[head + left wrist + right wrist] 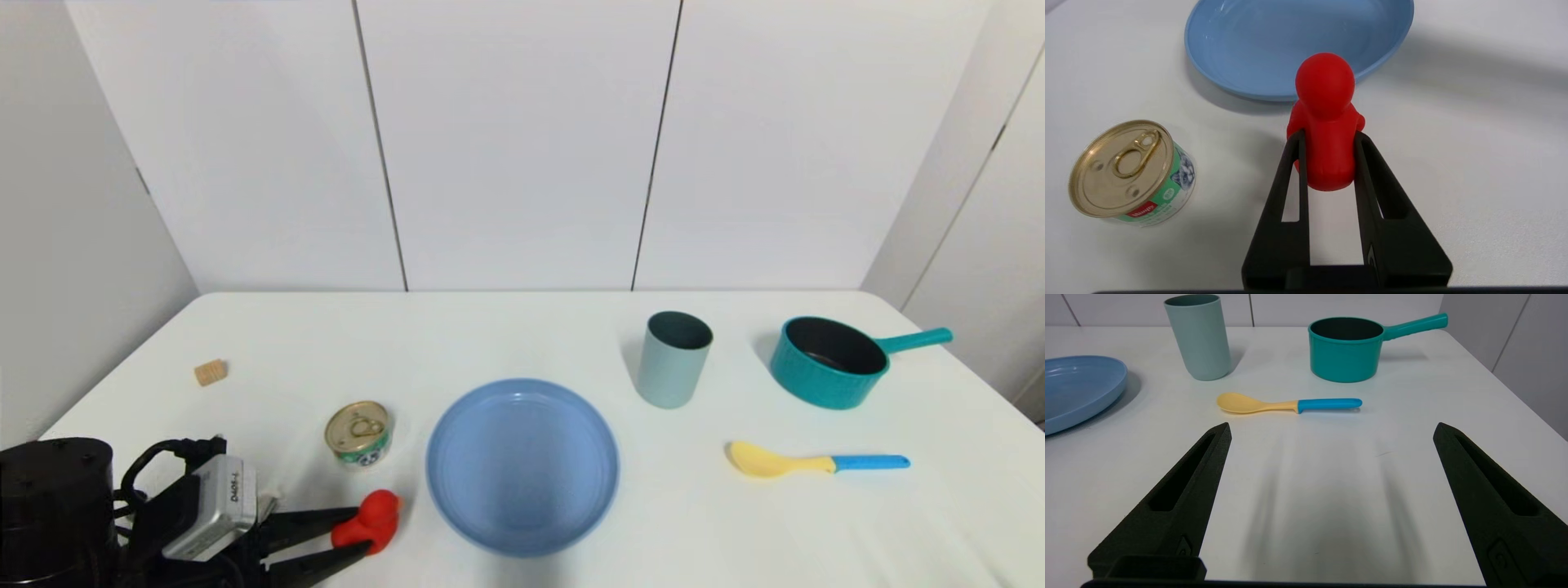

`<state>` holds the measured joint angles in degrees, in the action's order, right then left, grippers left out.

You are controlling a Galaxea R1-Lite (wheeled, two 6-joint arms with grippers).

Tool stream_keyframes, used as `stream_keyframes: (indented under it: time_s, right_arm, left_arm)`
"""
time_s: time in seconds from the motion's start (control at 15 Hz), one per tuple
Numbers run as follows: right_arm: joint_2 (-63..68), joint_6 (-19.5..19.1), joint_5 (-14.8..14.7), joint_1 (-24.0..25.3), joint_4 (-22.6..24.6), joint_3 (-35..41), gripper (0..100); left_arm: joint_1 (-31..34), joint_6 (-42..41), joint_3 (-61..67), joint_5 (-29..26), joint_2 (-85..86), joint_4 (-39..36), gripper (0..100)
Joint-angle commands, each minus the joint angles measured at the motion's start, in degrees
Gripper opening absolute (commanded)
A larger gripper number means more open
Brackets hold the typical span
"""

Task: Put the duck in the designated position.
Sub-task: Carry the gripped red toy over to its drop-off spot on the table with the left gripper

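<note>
At the lower left of the head view my left claw (359,535) is closed on the duck (369,519), one finger pressed to each side of its body, the round head standing clear beyond the tips. The duck sits low over the table (269,343), between the can (358,434) above it in the frame and the blue plate (522,467) to its right.

My worry is the grip: the fingers pinch a rounded, probably rubbery body near their tips, so a quick swing could let it squirt out or twist. If I travel too low toward the plate, the duck could clip the rim; the can is near enough to nudge as well.

Left to right I count one small wooden block (211,372), one can, one duck, one plate, one cup (674,359), one spoon (816,461) and one saucepan (833,363).

My right claw (1331,433) is out of the head view; its own camera shows its fingers spread wide, holding nothing, short of the spoon.
</note>
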<state>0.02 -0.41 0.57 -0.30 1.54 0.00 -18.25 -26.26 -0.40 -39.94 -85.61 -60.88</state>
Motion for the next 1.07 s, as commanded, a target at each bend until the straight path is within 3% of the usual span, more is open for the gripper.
stream_keyframes:
  time_s: [0.07, 1.07]
  right_arm:
    - [0.0, 0.0, 0.0, 0.0, 0.0, 0.5, 100]
    - [0.0, 0.0, 0.0, 0.0, 0.0, 0.5, 100]
  left_arm:
    - [0.0, -1.8, 0.4, -0.4, -5.3, -3.5, 0]
    - [0.1, -1.9, 0.4, -0.6, -9.0, -3.2, 0]
